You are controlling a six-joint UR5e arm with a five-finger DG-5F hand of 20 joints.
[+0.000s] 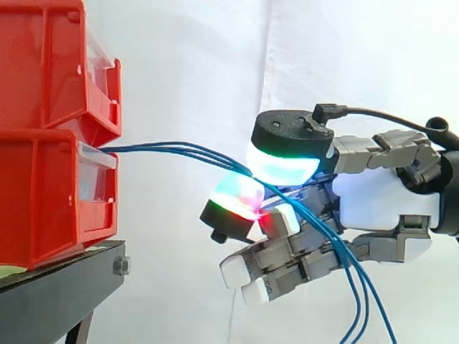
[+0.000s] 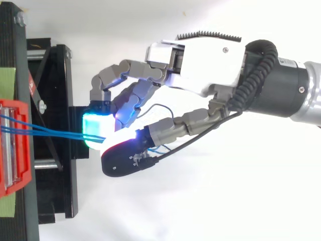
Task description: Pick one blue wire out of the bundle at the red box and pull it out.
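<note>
My robot hand (image 1: 380,204) sits right of centre in the side view. Two of its glowing pads (image 1: 283,166) are closed together on the blue wires (image 1: 179,149), and the other fingers curl loosely below. The wires leave the front of the lower red box (image 1: 43,201) at the left of the frame, above the black stand (image 1: 57,283). They run level to the right, meet at my pinch near the middle, then drape down to the lower right corner. From above, they cross from the left edge into the cyan pad.

I cannot tell whether the pads clamp one strand or all of them, since the strands converge right where the pads meet.

I judge these wires to be very light, thin and limp, with smooth insulation that could slide between soft pads. They should bend rather than break, but a pull on several would drag the whole bundle. The better place to take hold looks like the span left of my pinch, where the strands fan slightly apart and one can be nipped alone.
</note>
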